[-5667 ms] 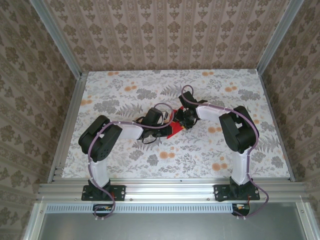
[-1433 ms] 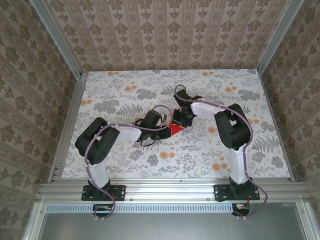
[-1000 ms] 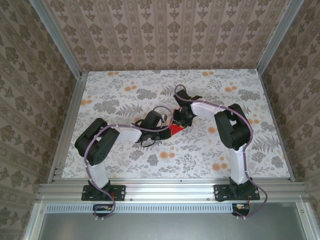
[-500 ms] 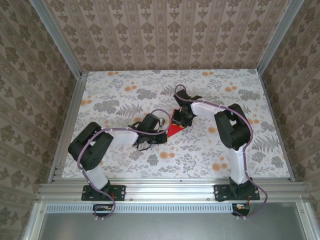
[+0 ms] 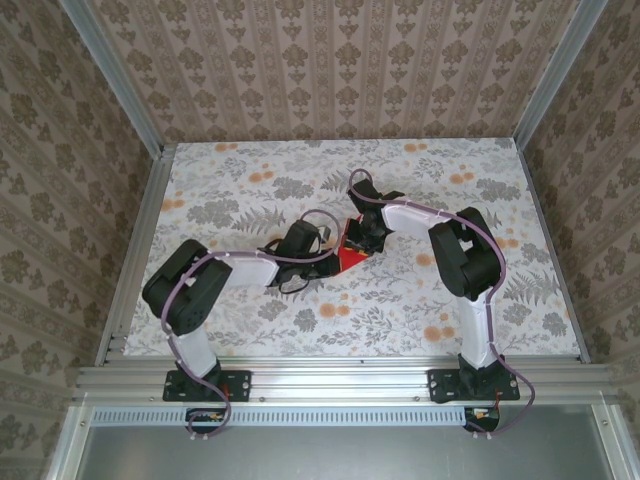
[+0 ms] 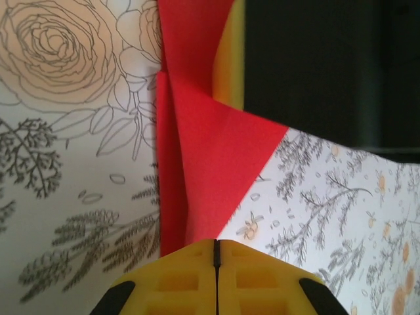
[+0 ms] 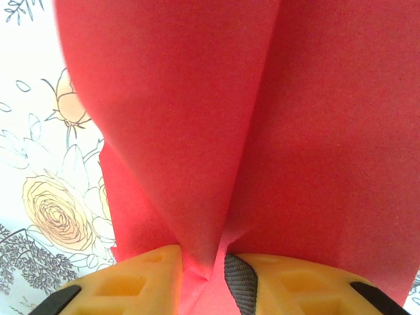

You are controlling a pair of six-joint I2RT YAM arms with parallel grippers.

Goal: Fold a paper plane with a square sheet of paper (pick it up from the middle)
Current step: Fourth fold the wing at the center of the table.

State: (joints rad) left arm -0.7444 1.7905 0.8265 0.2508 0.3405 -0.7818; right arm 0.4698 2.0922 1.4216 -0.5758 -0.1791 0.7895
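folding is half done: your left gripper (image 6: 215,252) is closed, empty, just over the red paper (image 6: 210,151), and the right gripper (image 7: 203,269) is part open around a raised ridge. next, i think, press that crease flat, gently.

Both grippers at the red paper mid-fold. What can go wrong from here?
1. Tear: the left gripper and right gripper are both close to the same thin red paper; any hard pull could rip it.
2. Stray crease: the paper rises between the right gripper's open fingers.
3. Slip: the left gripper holds nothing, so the paper may shift.
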